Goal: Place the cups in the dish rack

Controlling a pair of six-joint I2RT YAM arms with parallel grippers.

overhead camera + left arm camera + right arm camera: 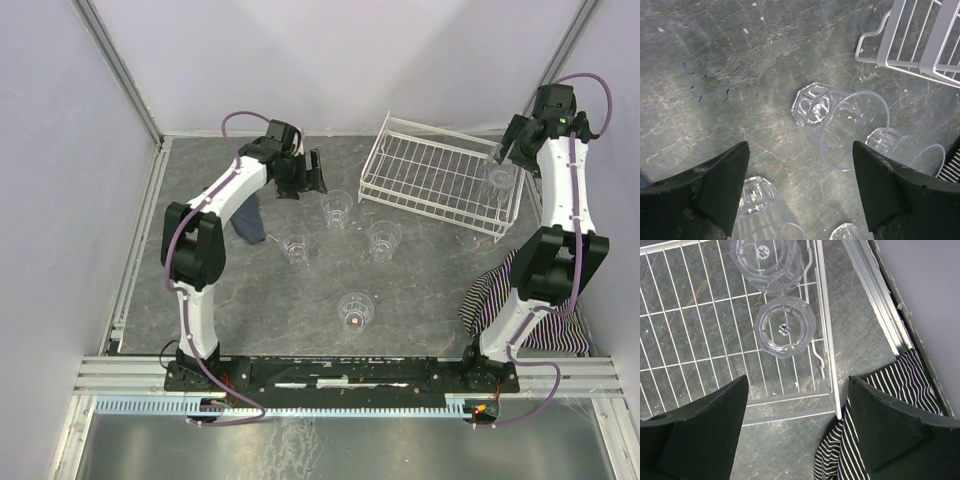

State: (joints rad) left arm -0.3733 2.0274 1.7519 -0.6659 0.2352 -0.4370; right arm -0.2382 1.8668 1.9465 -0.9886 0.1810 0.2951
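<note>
Four clear ribbed cups stand on the grey table: one (337,208) just in front of my left gripper (318,172), and others nearer my base, (385,240), (356,311). In the left wrist view my left gripper (800,147) is open and empty, above the table, with the nearest cup (840,125) beyond its fingertips. The white wire dish rack (430,170) stands at the back right. Two cups (769,257), (785,332) sit in the rack's right end (822,340). My right gripper (797,382) is open and empty above that end, also seen from above (503,150).
A black-and-white striped cloth (500,290) lies by the right arm, also below the rack's corner in the right wrist view (890,405). A dark blue cloth (250,220) lies beside the left arm. A metal rail (875,295) edges the table on the right.
</note>
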